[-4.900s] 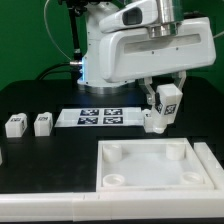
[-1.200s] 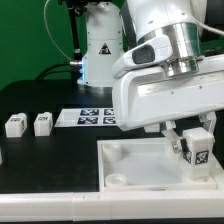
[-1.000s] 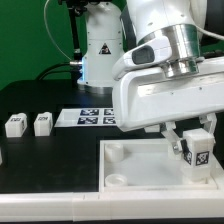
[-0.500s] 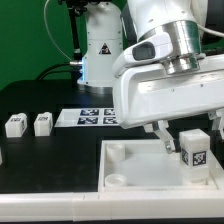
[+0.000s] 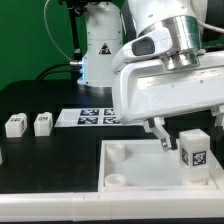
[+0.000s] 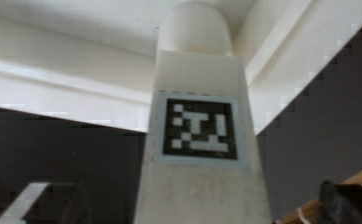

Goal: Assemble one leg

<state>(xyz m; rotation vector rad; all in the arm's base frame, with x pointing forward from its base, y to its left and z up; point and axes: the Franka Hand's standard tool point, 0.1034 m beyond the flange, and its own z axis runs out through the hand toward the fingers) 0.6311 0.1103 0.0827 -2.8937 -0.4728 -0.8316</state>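
Note:
One leg [image 5: 194, 150], a small white post with a black-and-white tag, stands upright in the corner socket of the white square panel [image 5: 135, 160] near the exterior view's right. My gripper [image 5: 189, 136] is open around its top, one finger [image 5: 159, 135] clear of it on the left and the other mostly out of frame. In the wrist view the leg [image 6: 199, 140] fills the middle, and my gripper [image 6: 187, 205] straddles it with a gap on both sides. Two more legs [image 5: 14, 124] [image 5: 42, 122] lie on the black table at the left.
The marker board [image 5: 92, 118] lies on the table behind the panel. A further white part [image 5: 1, 157] shows at the left edge. The arm's white body [image 5: 165, 85] hangs over the panel's back right. An open socket [image 5: 117, 180] sits in the panel's near left corner.
A second ago my fingers were shut on the leg. They have since opened and risen slightly, and the leg stays standing in the socket.

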